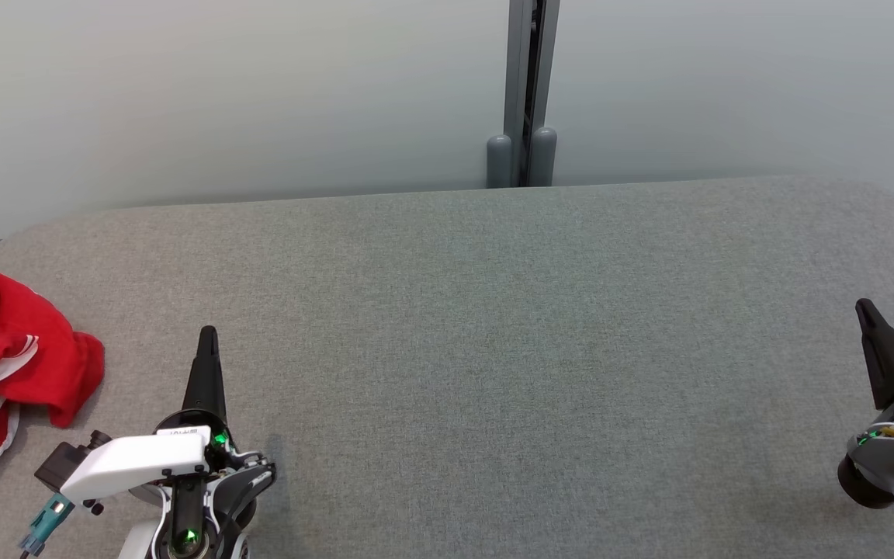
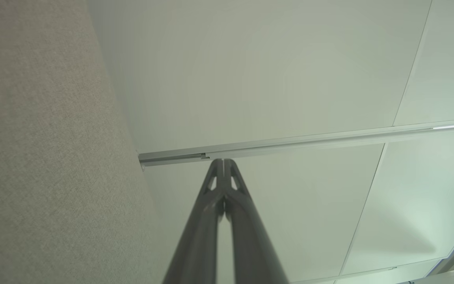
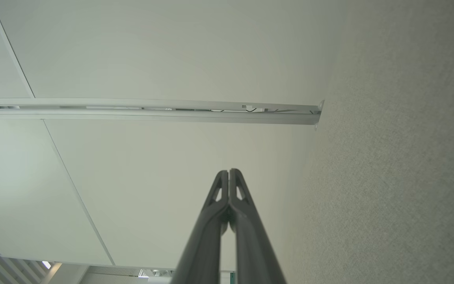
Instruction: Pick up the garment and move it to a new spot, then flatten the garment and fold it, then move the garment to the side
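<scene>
Grippers both had their dark fingers pressed together, holding nothing; left gripper (image 1: 207, 335) hung near the front-left corner of the grey fabric-covered worktop (image 1: 493, 326); right gripper (image 1: 864, 308) near its right edge; crumpled red-and-white cloth garment (image 1: 28, 357) lay at the left edge, near the left gripper, untouched.

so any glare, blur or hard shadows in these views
head view: soft even light, sharp, no glare, a faint shadow beside the left end effector; red garment cropped by the frame edge. left wrist view: greenish cast, end effector softens toward the bottom edge. right wrist view: same cast, right end effector equally soft low down.
</scene>
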`<state>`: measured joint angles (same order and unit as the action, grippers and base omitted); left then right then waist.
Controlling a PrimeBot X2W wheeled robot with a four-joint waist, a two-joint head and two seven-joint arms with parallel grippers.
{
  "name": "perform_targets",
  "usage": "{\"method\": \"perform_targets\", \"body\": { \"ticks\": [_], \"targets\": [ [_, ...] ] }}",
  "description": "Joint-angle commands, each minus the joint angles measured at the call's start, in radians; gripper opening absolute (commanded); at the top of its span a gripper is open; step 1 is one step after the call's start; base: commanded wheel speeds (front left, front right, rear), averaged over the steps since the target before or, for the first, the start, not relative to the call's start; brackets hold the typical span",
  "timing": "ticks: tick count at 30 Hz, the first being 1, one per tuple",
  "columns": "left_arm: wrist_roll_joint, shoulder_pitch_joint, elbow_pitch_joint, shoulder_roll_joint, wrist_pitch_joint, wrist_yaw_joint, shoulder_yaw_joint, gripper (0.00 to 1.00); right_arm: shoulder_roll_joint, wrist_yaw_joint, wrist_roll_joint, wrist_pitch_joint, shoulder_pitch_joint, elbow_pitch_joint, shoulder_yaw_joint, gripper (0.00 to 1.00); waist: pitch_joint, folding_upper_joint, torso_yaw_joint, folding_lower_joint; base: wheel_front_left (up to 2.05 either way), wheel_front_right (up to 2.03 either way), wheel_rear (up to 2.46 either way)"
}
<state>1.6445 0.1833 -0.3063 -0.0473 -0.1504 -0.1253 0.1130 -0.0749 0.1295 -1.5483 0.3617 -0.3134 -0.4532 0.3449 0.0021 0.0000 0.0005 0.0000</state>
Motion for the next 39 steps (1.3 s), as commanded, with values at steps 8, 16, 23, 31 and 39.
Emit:
{"method": "perform_targets", "body": {
  "ticks": [8,16,23,31,39],
  "targets": [
    [0.003,0.015,-0.001,-0.003,-0.002,-0.007,-0.003,0.00,-0.009,0.003,0.001,-0.001,0.006,0.001,-0.001,0.00,0.000,0.0000,0.000,0.0000,0.00,0.00,0.00],
    [0.003,0.015,-0.001,-0.003,-0.002,-0.007,-0.003,0.00,-0.009,0.003,0.001,-0.001,0.006,0.001,-0.001,0.00,0.000,0.0000,0.000,0.0000,0.00,0.00,0.00],
    [0.003,0.015,-0.001,-0.003,-0.002,-0.007,-0.003,0.00,-0.009,0.003,0.001,-0.001,0.006,0.001,-0.001,0.00,0.000,0.0000,0.000,0.0000,0.00,0.00,0.00],
    [0.003,0.015,-0.001,-0.003,-0.002,-0.007,-0.003,0.00,-0.009,0.003,0.001,-0.001,0.006,0.001,-0.001,0.00,0.000,0.0000,0.000,0.0000,0.00,0.00,0.00],
    [0.003,0.015,-0.001,-0.003,-0.002,-0.007,-0.003,0.00,-0.009,0.003,0.001,-0.001,0.006,0.001,-0.001,0.00,0.000,0.0000,0.000,0.0000,0.00,0.00,0.00]
  ]
}}
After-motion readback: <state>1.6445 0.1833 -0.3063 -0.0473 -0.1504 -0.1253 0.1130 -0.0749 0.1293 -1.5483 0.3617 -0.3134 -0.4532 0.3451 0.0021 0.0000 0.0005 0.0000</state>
